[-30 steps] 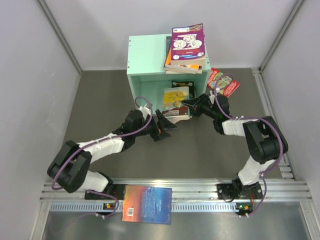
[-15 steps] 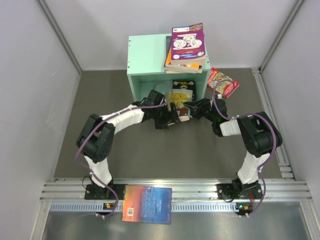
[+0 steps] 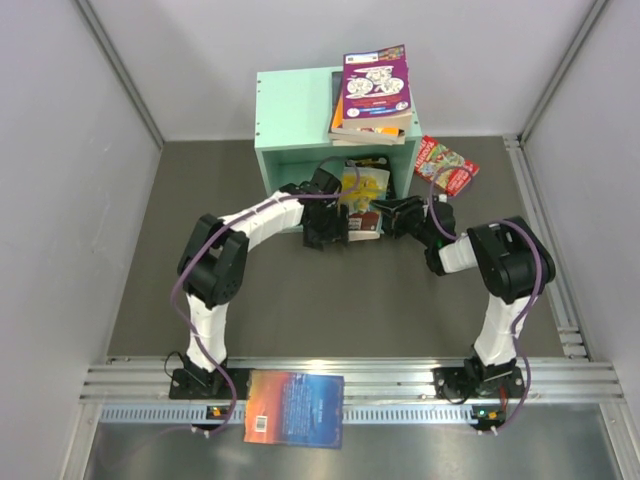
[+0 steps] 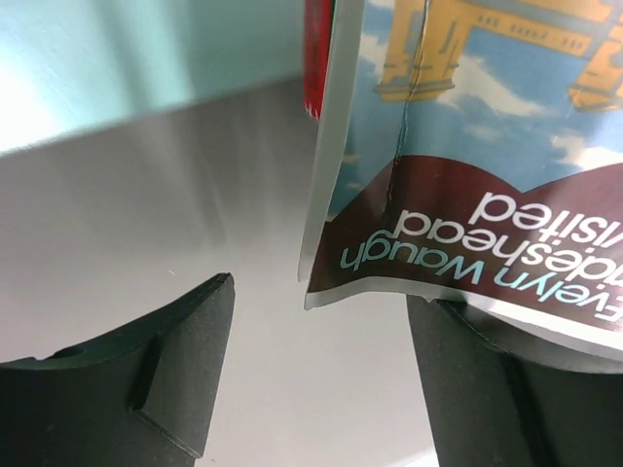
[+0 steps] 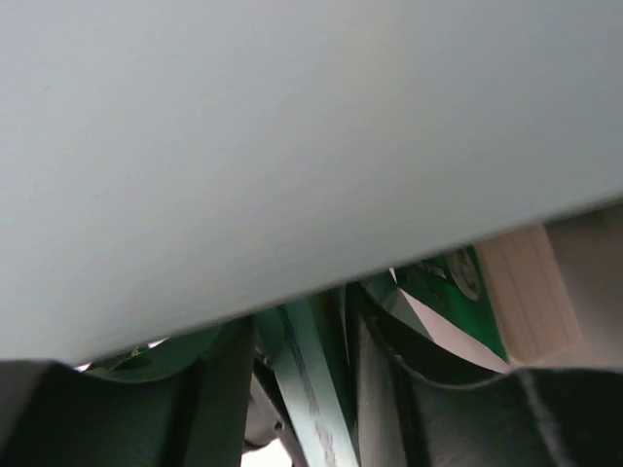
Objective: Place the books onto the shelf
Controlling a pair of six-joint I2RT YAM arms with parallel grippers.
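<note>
At the open front of the mint-green shelf, both arms meet on one paperback: yellow-and-blue cover, dark brown band, most of it inside the shelf, lower end jutting just past the front edge. On the left gripper the jaws are wide apart. Its wrist view shows the cover (Evelyn Waugh title, upside down) overlapping one finger, with the other well clear and nothing clamped. From the other side, the right gripper has its jaws narrow around a thin green edge. Can't tell if they pinch it or just bracket it, or whether that edge is the same paperback. Pale shelf wall fills most of that view. Other books: a stack, purple cover on top, sits on the shelf roof. A red one lies flat on the table just right of the shelf. A blue-orange one rests on the near rail between the arm bases.
</note>
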